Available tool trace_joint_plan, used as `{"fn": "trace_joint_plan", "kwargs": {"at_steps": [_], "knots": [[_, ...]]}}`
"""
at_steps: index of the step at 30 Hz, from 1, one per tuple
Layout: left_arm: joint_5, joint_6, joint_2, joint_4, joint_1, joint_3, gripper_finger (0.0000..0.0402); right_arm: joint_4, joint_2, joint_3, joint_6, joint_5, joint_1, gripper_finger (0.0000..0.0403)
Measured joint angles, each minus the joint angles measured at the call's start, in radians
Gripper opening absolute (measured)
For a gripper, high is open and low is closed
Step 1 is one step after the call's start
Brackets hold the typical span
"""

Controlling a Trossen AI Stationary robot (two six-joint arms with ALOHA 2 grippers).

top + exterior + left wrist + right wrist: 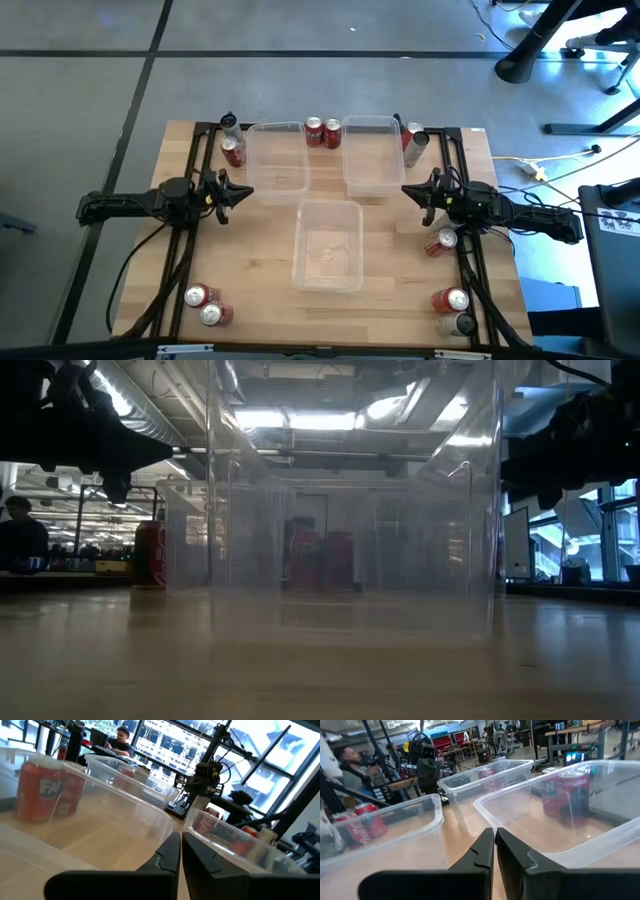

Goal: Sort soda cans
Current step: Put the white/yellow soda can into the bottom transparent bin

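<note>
Soda cans stand in small groups around the table's edges. Two red ones [323,133] are between the two far clear bins, and a dark and a red one [232,140] are at the far left. Two more [414,143] are at the far right, and two red ones [205,305] at the near left. A red and a dark one [456,310] are at the near right, and one red can [440,242] is under the right arm. My left gripper [250,190] [180,855] is shut and points level toward the table's middle. My right gripper [404,190] [494,850] is shut and faces it. Neither holds anything.
Three clear plastic bins stand on the wooden table: far left [275,160], far right [372,155] and near centre [328,245]. Black frame rails [195,250] run along both sides. People sit in the room beyond the table.
</note>
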Motion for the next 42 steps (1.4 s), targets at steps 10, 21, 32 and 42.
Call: {"fn": "trace_joint_plan", "kwargs": {"at_steps": [10,21,32,42], "knots": [[-0.001,-0.047,0.0,0.045,0.0,0.0,0.0011,0.035,0.0,0.041,-0.019,0.011,0.0,0.0024],[-0.039,0.042,0.0,0.132,0.0,0.0,0.0011,-0.149,0.037,0.311,-0.203,0.195,0.0,0.0024],[-0.154,0.088,0.0,0.133,0.0,0.0,0.0011,-0.403,0.293,0.642,-0.363,0.549,0.0,0.0024],[-0.154,0.087,0.0,0.125,0.0,0.0,0.0011,-0.439,0.496,0.778,-0.447,0.672,-0.001,0.0024]]}}
